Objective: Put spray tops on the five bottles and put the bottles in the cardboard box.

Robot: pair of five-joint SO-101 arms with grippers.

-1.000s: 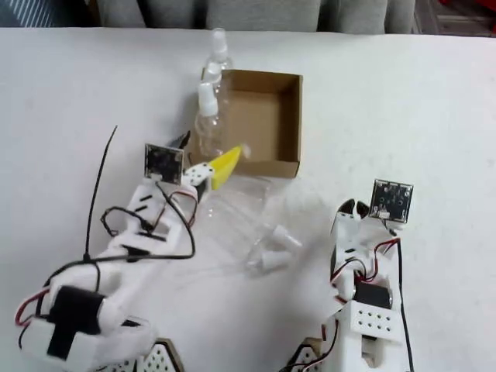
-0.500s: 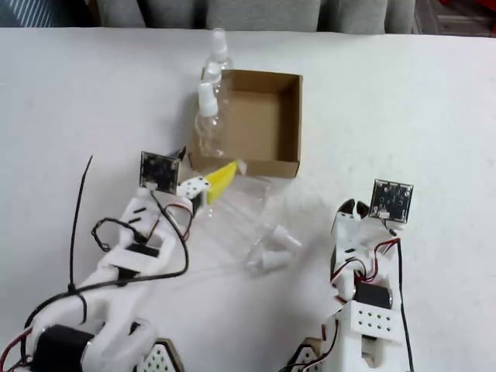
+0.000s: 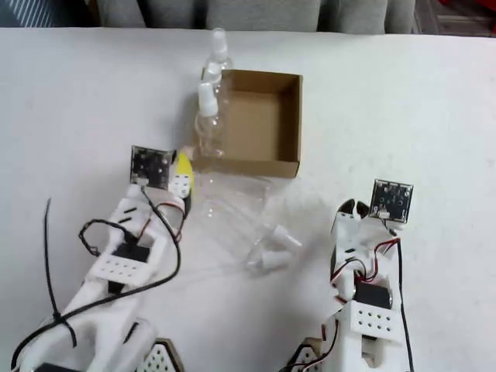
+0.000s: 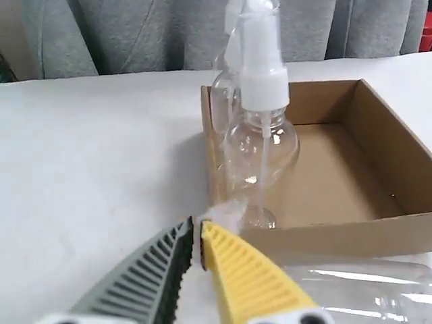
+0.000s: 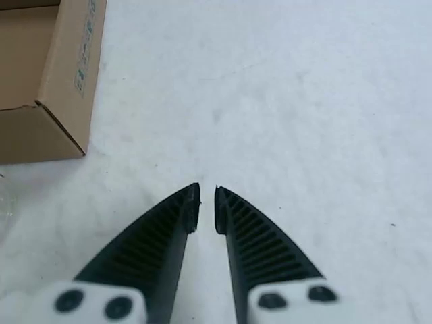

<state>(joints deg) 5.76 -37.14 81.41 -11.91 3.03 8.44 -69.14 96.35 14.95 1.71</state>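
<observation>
**Two light, slippery bottles left on the tabletop**

Three upright bottles (image 3: 208,128) stand in a row along the left wall of the cardboard box (image 3: 267,128). Whether each is inside that wall or just outside it is hard to tell. Two lying bottles (image 3: 236,213) rest on their sides on the white tabletop (image 3: 434,108), just in front of the box and between the arms. Their white spray tops (image 3: 280,236) point toward the right arm.

The bottles are clear, thin-walled plastic with rounded bodies, and they look empty. They should be very light, smooth enough to slip, and likely to roll or dent under a hard squeeze. The stiffer neck just below the spray top looks like the surest hold. A grip across the middle of the body would need gentle pressure. The box is plain brown card, open-topped and stiff-sided.

The left end effector (image 3: 184,161), with one grey and one yellow ribbed finger, is closed on nothing beside the box's near left corner. The right end effector (image 5: 206,206) is all but closed, empty, low over bare tabletop well apart from the bottles.
</observation>
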